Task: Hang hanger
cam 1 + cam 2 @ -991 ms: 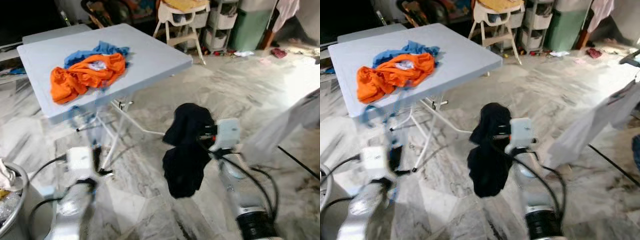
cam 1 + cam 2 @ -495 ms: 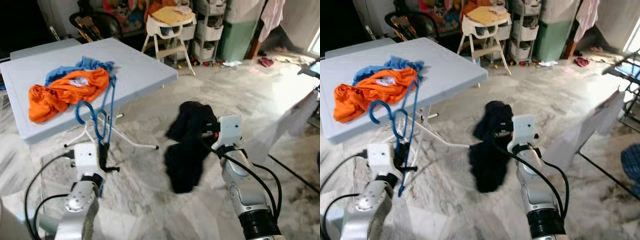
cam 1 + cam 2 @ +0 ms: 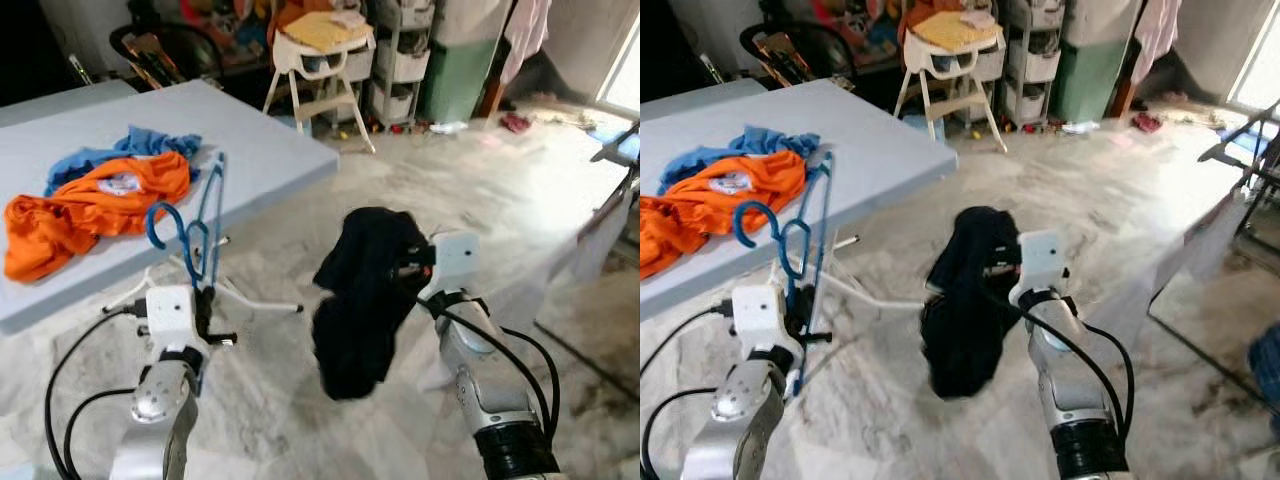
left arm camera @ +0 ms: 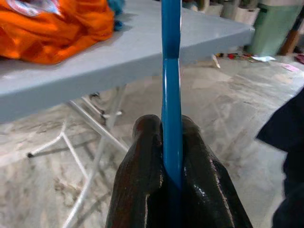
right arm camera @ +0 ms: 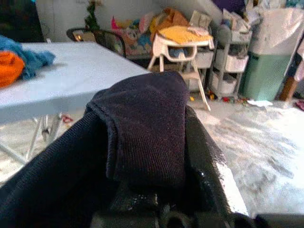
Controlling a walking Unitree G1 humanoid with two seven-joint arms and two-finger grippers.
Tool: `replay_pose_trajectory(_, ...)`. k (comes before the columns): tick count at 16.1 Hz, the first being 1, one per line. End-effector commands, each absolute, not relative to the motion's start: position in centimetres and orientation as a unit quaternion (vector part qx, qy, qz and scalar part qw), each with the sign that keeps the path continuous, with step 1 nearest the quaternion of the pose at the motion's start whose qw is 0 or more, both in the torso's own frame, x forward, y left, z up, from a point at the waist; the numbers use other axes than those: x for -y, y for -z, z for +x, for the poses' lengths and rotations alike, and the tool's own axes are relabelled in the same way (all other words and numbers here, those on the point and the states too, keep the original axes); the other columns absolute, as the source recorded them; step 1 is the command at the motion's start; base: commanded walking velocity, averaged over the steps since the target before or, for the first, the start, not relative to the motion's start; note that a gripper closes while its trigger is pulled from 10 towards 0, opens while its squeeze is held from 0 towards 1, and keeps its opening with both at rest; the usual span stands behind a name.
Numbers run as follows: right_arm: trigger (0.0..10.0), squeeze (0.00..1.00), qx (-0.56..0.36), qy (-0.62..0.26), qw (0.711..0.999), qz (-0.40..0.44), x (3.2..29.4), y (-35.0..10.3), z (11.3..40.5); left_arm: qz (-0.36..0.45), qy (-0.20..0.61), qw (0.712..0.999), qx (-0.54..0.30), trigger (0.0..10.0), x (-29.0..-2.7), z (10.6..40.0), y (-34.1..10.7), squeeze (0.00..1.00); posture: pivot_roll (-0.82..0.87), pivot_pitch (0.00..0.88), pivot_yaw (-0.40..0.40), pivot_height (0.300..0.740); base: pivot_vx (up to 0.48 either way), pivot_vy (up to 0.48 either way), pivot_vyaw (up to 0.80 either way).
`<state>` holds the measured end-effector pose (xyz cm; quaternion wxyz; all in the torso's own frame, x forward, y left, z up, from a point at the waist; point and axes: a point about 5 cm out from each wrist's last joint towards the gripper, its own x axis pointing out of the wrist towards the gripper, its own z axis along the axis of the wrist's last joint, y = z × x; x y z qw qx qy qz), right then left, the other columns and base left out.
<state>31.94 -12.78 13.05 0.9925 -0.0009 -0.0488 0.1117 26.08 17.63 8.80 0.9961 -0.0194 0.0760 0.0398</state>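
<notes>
Left wrist view has the left gripper [image 4: 172,156] pinching the blue hanger [image 3: 195,235] beside the table [image 3: 270,150], right gripper [image 3: 412,272] clamping a black garment [image 3: 365,300]; either might slip.

Home: high chair [image 3: 322,45], laundry [image 3: 95,200]

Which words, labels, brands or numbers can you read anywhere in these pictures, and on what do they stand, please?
None can be read.
Orange garment on the table: a round printed patch near the collar, too small and blurred to read.
Blue hanger, black garment: no text visible.
</notes>
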Motion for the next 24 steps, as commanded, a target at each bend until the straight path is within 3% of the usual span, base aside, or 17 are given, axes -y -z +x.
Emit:
replay_pose_trajectory(1,10.0,0.0,0.064,-0.122,0.99,0.008,11.8,-14.0,32.2,0.003,-0.067,0.994,-0.081,10.0,-18.7,25.9,-8.6,0.0,-0.02,0.0,0.012,0.74,0.0,0.0,0.0)
replay_pose_trajectory(8,10.0,0.0,0.049,-0.115,0.992,0.015,11.9,-13.0,31.5,0.019,-0.075,0.993,-0.084,10.0,-19.1,25.9,-8.1,0.0,-0.03,0.0,0.043,0.74,0.0,0.0,0.0)
replay_pose_trajectory(19,10.0,0.0,0.06,-0.124,0.99,0.011,11.2,-13.5,31.8,0.016,-0.071,0.994,-0.084,10.0,-19.0,26.4,-8.2,0.0,-0.02,0.0,0.045,0.74,0.0,0.0,0.77)
replay_pose_trajectory(24,10.0,0.0,0.084,-0.122,0.989,0.019,11.3,-14.8,31.6,-0.009,-0.047,0.997,-0.055,10.0,-18.5,26.1,-9.3,0.0,-0.02,0.0,0.034,0.74,0.0,0.0,0.0)
